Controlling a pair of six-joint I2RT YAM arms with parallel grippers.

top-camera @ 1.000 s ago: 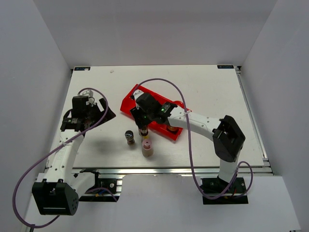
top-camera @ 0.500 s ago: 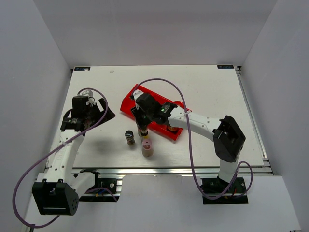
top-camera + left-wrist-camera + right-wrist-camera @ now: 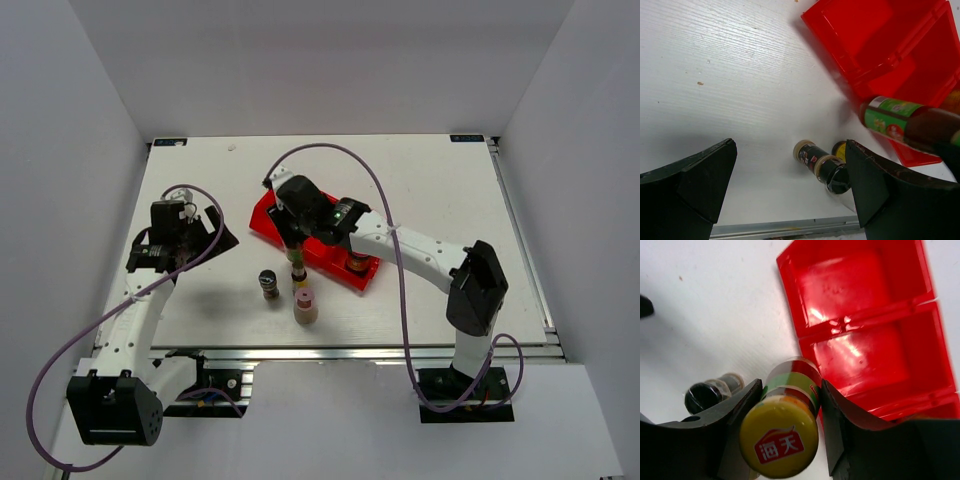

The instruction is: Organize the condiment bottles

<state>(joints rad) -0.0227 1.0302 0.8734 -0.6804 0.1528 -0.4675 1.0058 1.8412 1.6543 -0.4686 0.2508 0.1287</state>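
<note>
Red three-compartment tray [image 3: 325,257] sits under the R gripper [image 3: 295,250] in the top view. Its fingers are closed on a yellow-capped sauce bottle [image 3: 297,272], which hangs just below the fingertips at the tray's near edge. A black-capped shaker [image 3: 268,283] stands just left of those fingers, on the table [image 3: 420,190]. A pink-capped bottle [image 3: 304,305] stands just nearer than the held bottle. A red-lidded jar [image 3: 357,263] sits in the tray's end compartment, right of the fingers, partly hidden by the arm. The L gripper [image 3: 207,233] is well apart from all of these, over bare table, fingers spread.

L wrist view: both black fingers [image 3: 695,182] are set wide w/ nothing btwn them but table. Beyond the gap stands the shaker [image 3: 819,166], closer to the right-hand finger. Farther off lies the tray [image 3: 865,55], w/ the nearer compartments empty. The sauce bottle [image 3: 910,122], green label, shows tilted in this view above the right-hand finger; can't tell if its base touches anything.

R wrist view: fingers [image 3: 837,425] clamp the bottle [image 3: 790,385] on both sides just under its yellow cap [image 3: 779,440], which carries a red logo. The tray [image 3: 860,315] lies ahead and right of the fingertips, w/ two empty compartments showing. The shaker [image 3: 710,392] stands just outside the left-hand finger.
</note>
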